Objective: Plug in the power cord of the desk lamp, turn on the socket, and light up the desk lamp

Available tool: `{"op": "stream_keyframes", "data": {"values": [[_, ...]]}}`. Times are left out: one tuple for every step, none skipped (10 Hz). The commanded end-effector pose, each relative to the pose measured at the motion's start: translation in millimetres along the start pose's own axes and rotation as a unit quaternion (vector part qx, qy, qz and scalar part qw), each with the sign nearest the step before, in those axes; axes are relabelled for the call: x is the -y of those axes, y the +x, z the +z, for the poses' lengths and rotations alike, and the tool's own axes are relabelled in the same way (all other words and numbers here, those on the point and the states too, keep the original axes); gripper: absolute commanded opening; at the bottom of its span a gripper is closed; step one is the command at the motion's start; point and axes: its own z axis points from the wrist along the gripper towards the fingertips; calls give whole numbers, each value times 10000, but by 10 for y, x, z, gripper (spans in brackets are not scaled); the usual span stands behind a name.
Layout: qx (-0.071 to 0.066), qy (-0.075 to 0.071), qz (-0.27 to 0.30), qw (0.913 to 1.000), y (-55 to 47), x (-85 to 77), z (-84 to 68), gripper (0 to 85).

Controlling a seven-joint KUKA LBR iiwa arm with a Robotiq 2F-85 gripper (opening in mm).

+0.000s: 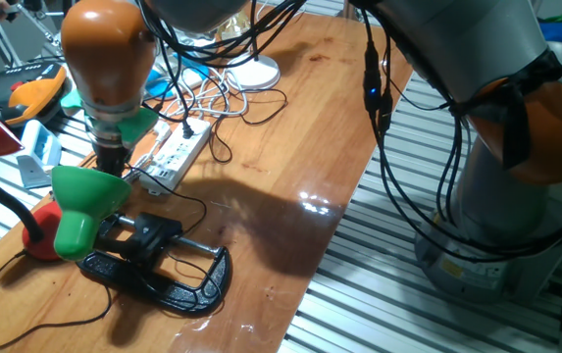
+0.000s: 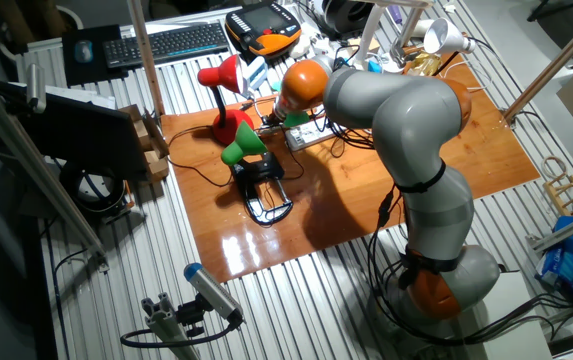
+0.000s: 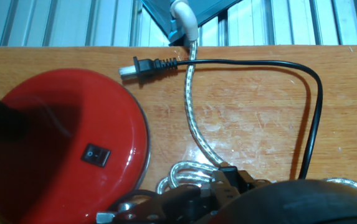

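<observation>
The desk lamp, with a green cone shade [image 1: 84, 201] on a black clamp base [image 1: 168, 273], stands at the table's front left; it also shows in the other fixed view [image 2: 241, 145]. The white socket [image 1: 175, 155] lies just behind it, also visible in the other fixed view [image 2: 304, 135]. In the hand view a small black plug [image 3: 142, 67] lies on the wood near the table edge. Its thin black power cord [image 3: 315, 93] loops right and down, and I cannot trace it to the lamp. My gripper [image 1: 113, 162] [image 3: 184, 202] hangs over this spot, holding something thin, most likely a silvery braided cable.
A red lamp [image 2: 221, 80] stands beside the green one, and its round red base [image 3: 66, 149] lies close to the left of the plug. A silvery braided cable [image 3: 197, 124] crosses the black cord. White cables [image 1: 217, 93] and a white round lamp base [image 1: 256, 71] lie behind the socket.
</observation>
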Motion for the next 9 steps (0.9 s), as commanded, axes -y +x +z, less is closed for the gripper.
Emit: {"op": "stream_keyframes", "data": {"values": [[-2,7,-3,10000,3,3,2,0],[-20,64,0,10000,-1,2,-13,0],[-106,89,-2,9999,-19,2,-44,0],[-151,88,67,9998,-38,7,-100,0],[-190,116,96,9997,-81,15,-181,0],[-229,130,115,9996,-130,34,-261,0],[-274,145,180,9994,-178,53,-335,0],[-329,188,182,9991,-212,71,-393,0],[-485,265,-143,9984,-246,109,-470,0]]}}
